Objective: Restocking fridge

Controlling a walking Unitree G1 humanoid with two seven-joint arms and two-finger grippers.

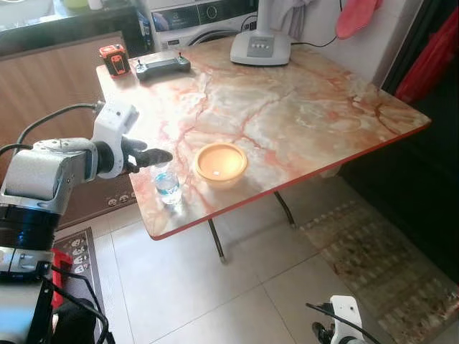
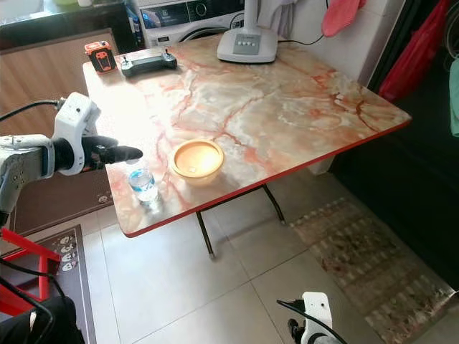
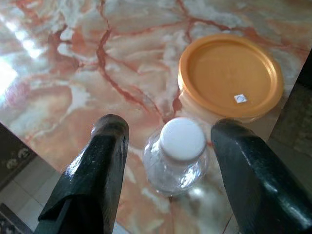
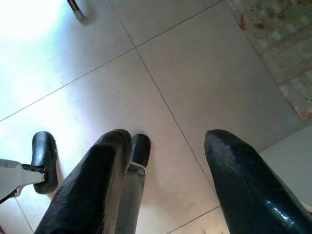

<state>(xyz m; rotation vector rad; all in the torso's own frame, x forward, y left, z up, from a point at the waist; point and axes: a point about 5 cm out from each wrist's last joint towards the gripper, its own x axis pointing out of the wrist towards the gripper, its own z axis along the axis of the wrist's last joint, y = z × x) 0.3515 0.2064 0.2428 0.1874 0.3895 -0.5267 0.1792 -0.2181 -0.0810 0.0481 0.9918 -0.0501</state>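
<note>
While its jaws gape wide around the water bottle (image 3: 178, 156) without touching, the left gripper (image 3: 168, 170) hovers above.

Water bottles: one, a small clear water bottle (image 1: 167, 185) with a white cap
Tubs: one tub with an orange lid (image 1: 221, 164)
Tables: one marble-patterned table (image 1: 301, 107) with a red edge
Remote controllers: one dark remote controller (image 1: 163, 65) with two sticks
Orange-and-black devices: one small orange-and-black device (image 1: 113, 59) at the table's far corner
White appliance bases: one white appliance base (image 1: 260, 48) with buttons
Washing machines: one washing machine (image 1: 203, 18) behind the table
Rugs: patterned rugs (image 1: 380, 265) on the tiled floor
Grippers: two, the left gripper (image 1: 159, 157) and the right gripper (image 4: 165, 185)
Gripper fingers: two black fingers (image 3: 92, 180) on each
</note>
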